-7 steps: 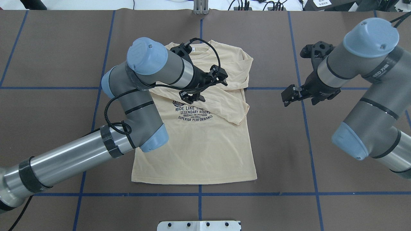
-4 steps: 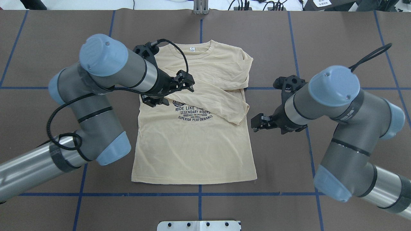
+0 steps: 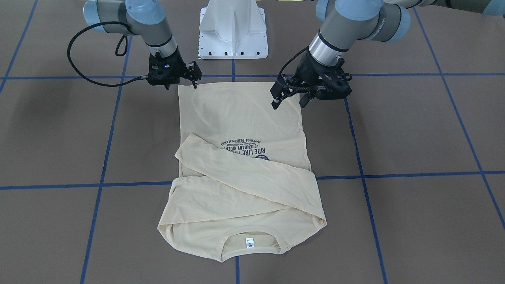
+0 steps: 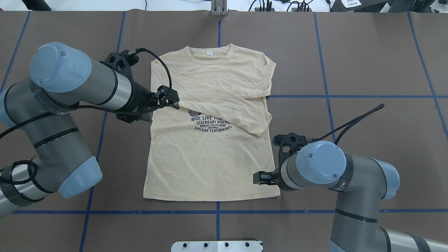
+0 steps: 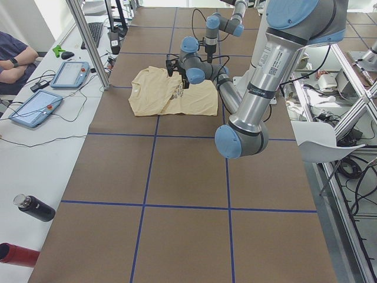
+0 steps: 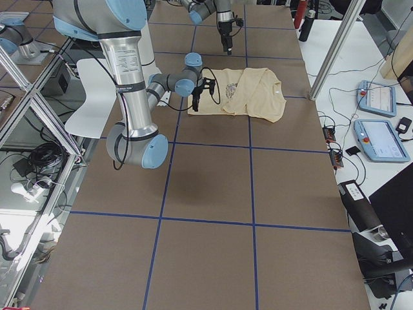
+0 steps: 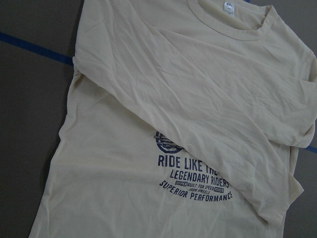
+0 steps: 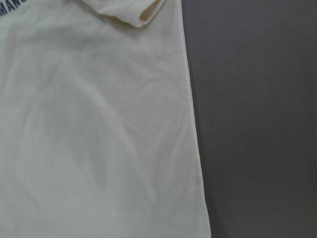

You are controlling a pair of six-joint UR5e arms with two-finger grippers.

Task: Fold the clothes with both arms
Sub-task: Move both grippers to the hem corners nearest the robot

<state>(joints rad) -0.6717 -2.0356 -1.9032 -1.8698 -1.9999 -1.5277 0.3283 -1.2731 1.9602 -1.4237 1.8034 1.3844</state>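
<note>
The clothes are one cream long-sleeved T-shirt [image 4: 210,157] lying flat, print up, on the brown table, with both sleeves folded across the chest [image 3: 244,185]. My left gripper [image 4: 173,99] hovers open over the shirt's left edge and holds nothing; in the front view it shows on the right [image 3: 288,103]. The left wrist view takes in the shirt [image 7: 148,188] from collar to print. My right gripper [image 4: 258,177] is open and low by the right hem corner, seen from the front on the left [image 3: 180,84]. The right wrist view shows the shirt's right edge [image 8: 190,124] close up.
The white pedestal base [image 3: 233,29] stands at the robot's side of the table. Blue tape lines [image 4: 217,211] grid the brown surface. In the exterior left view, a side bench carries two tablets [image 5: 70,73] and bottles [image 5: 35,207], and a seated person's arm [image 5: 12,56] shows.
The left gripper drew back from over the chest to the shirt's left edge. The right gripper swung from beside the folded sleeves down toward the near right hem corner.
</note>
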